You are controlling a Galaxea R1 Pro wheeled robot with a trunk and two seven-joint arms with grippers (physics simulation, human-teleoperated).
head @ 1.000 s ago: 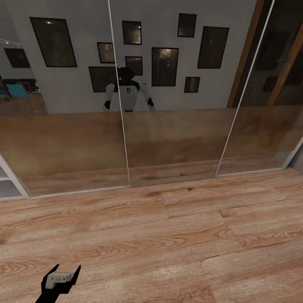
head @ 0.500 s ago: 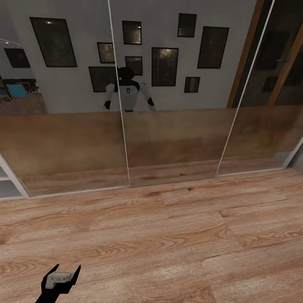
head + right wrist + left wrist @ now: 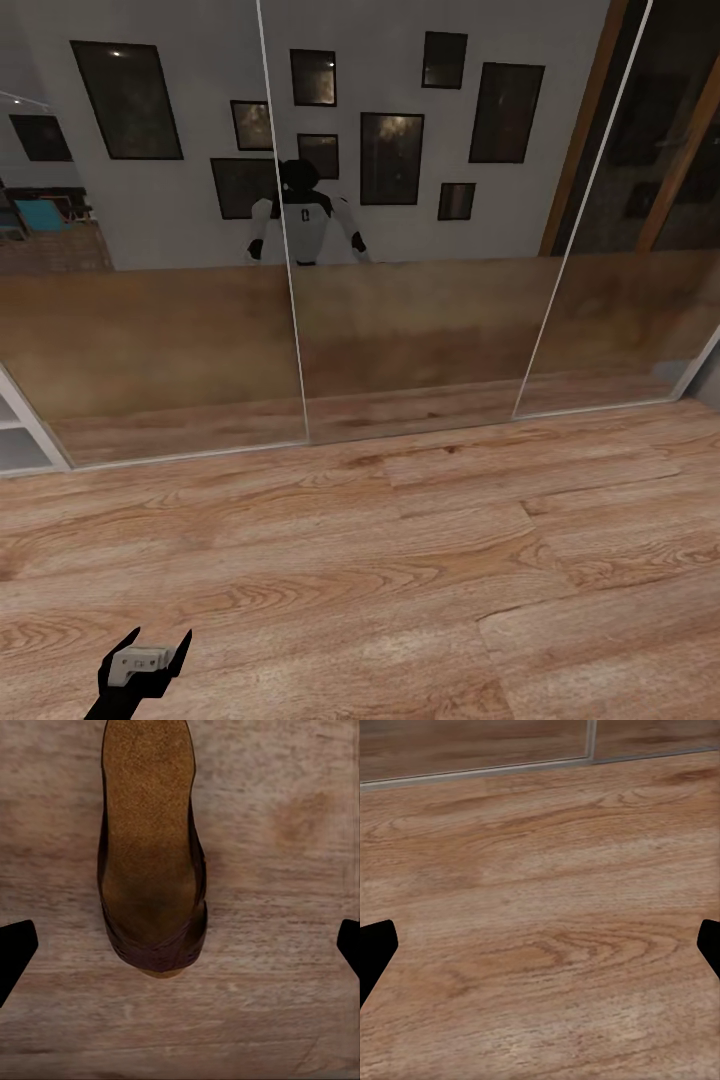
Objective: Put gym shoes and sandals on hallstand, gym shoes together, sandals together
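One brown leather sandal (image 3: 146, 832) with a tan insole lies flat on the wood-plank corridor floor (image 3: 285, 870). My right gripper (image 3: 180, 949) hovers over its strapped end, open, with its dark fingertips (image 3: 16, 945) spread wide to either side and apart from it. My left gripper (image 3: 155, 645) is low at the near left of the head view, open over bare floor (image 3: 540, 870), nothing between its fingers (image 3: 375, 945). A pale grey-white edge of the hallstand (image 3: 15, 440) with low shelves shows at the far left. The gym shoes are out of view.
Mirrored sliding doors (image 3: 400, 250) with thin white frames stand ahead, their bottom track (image 3: 300, 440) running across the floor. They reflect my white body (image 3: 305, 225) and dark picture frames on a wall. Open plank floor (image 3: 450, 580) spreads in front of me.
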